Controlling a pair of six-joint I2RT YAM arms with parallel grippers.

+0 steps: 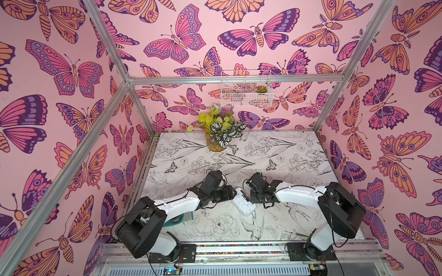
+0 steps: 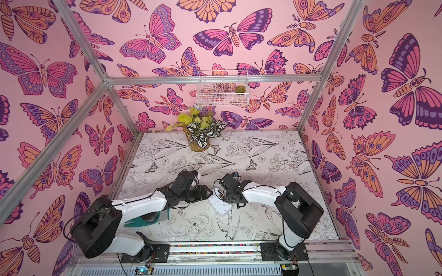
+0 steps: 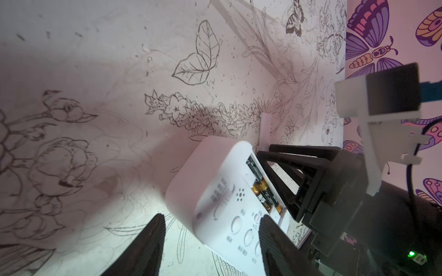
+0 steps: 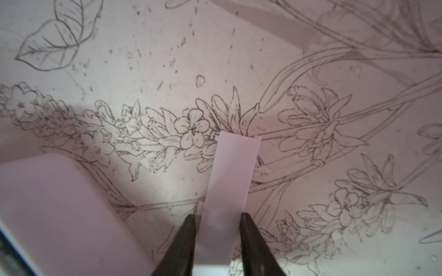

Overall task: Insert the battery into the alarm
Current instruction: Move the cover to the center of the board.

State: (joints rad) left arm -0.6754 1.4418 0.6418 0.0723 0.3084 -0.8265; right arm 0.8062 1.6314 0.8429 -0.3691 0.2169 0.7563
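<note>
Both top views show pink butterfly-papered walls (image 1: 215, 35) around a white tabletop printed with grey flower drawings (image 1: 275, 153). The white rounded-rectangle alarm (image 1: 244, 204) lies back-up between the arms. In the left wrist view the left gripper (image 3: 210, 216) is spread astride the alarm's edge, clamping nothing. In the right wrist view the right gripper (image 4: 217, 215) pinches a thin white plastic battery cover (image 4: 233, 172).

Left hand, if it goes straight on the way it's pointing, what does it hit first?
Most likely the alarm: it lies back-up right ahead of the open left hand, with one finger over its back. Depth is unclear from the wrist view.
</note>
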